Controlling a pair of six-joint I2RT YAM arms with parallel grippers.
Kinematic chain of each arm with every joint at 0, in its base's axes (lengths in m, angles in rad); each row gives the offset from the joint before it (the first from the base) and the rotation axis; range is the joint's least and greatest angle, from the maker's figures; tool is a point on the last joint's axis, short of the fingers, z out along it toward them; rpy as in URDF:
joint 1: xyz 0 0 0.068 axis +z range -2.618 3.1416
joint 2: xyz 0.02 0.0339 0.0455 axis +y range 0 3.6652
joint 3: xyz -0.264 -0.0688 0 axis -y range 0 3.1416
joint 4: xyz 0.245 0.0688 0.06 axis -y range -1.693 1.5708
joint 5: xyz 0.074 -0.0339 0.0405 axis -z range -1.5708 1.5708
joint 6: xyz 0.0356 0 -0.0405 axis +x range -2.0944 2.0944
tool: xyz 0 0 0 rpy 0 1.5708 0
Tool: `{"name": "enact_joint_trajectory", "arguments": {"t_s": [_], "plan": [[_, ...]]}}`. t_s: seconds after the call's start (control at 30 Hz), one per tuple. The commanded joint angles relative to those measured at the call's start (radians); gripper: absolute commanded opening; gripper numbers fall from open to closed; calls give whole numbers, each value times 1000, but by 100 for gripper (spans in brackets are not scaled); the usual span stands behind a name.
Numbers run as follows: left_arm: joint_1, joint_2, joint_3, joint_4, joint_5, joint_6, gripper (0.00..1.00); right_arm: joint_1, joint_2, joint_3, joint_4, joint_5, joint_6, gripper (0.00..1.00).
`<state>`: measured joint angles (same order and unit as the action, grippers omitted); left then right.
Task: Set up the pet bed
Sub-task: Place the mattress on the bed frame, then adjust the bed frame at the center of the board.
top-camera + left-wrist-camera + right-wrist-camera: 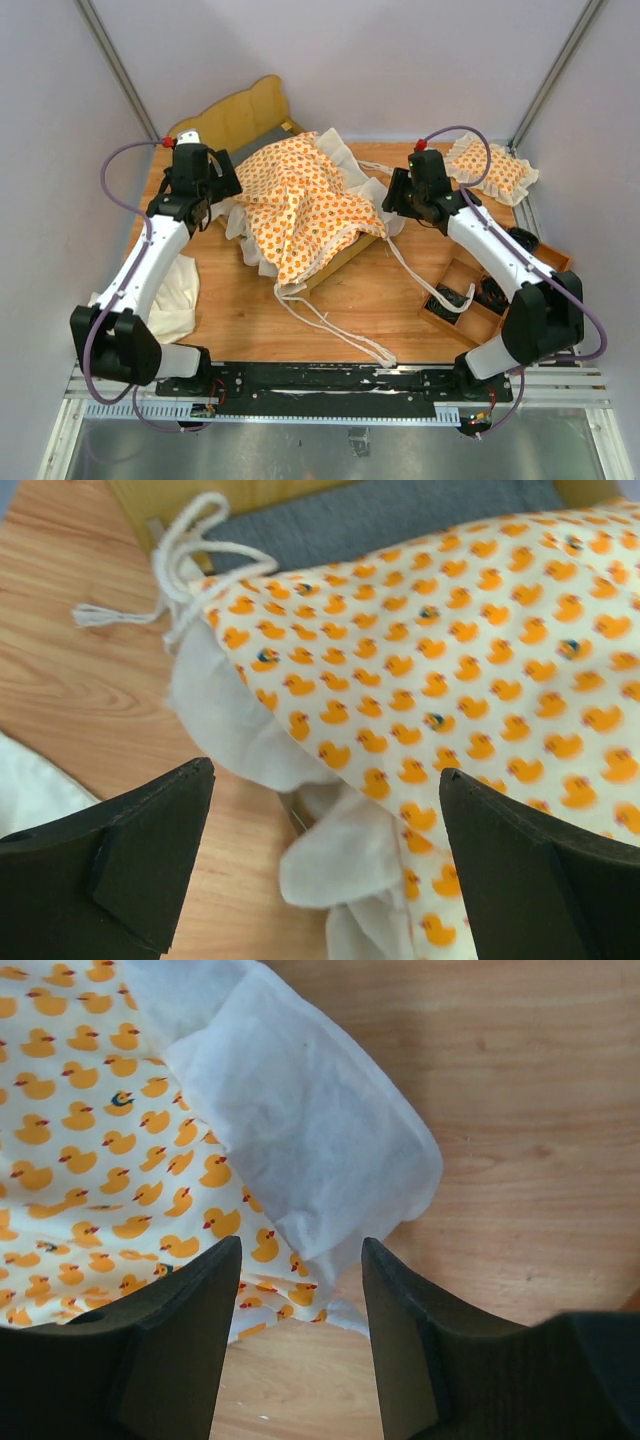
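One duck-print cushion (300,210), cream-ruffled with cord ties, lies crumpled over one light-wood bed frame (240,115) mid-table (240,310), its long axis running diagonally from the scalloped headboard at far left. My left jaws and right jaws are spread over its ruffle, pinching nothing. One small matching pillow (490,168) lies at far right.

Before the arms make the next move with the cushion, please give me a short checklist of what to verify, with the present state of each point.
1. Left gripper open: ok.
2. Right gripper open: ok.
3. Cushion flat inside the bed frame: not ok; it is bunched and hangs over the sides.
4. Grey base fully covered: not ok; a strip shows.
5. Tie strings clear of the right arm: cannot tell; one runs close by it.
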<state>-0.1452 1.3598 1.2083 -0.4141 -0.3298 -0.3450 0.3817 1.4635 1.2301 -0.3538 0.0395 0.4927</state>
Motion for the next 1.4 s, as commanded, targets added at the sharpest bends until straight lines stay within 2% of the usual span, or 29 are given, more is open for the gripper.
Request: {"name": "enact_joint_trajectory", "arguments": {"t_s": [0.0,0.13,0.4,0.47,0.6,0.7,0.87,1.03,1.23,1.3,1.37], "plan": [[6,-118,-68,12,228,-37,99,-4,58,-8,-67,55,287,52],[6,-218,-188,45,365,-36,99,-4,114,1,-46,20,331,50],[-2,-361,-383,82,482,-32,99,-4,206,8,-87,65,370,40],[-8,-376,-403,87,492,-44,99,-4,216,2,-86,109,350,34],[-38,-388,-415,91,516,-60,97,-11,222,5,-107,177,261,11],[-67,-399,-407,91,515,-73,95,-25,208,-8,-113,211,180,2],[-79,-431,-381,111,504,-95,92,-81,160,-51,-106,193,7,0],[-79,-453,-350,115,372,-74,89,-165,139,-39,-79,103,-199,0],[-80,-422,-300,105,153,-26,89,-267,201,42,-3,8,-289,1],[-80,-406,-280,100,138,-4,88,-277,241,86,8,-21,-294,1],[-79,-393,-267,104,201,15,88,-284,282,132,22,-42,-312,1]]}}
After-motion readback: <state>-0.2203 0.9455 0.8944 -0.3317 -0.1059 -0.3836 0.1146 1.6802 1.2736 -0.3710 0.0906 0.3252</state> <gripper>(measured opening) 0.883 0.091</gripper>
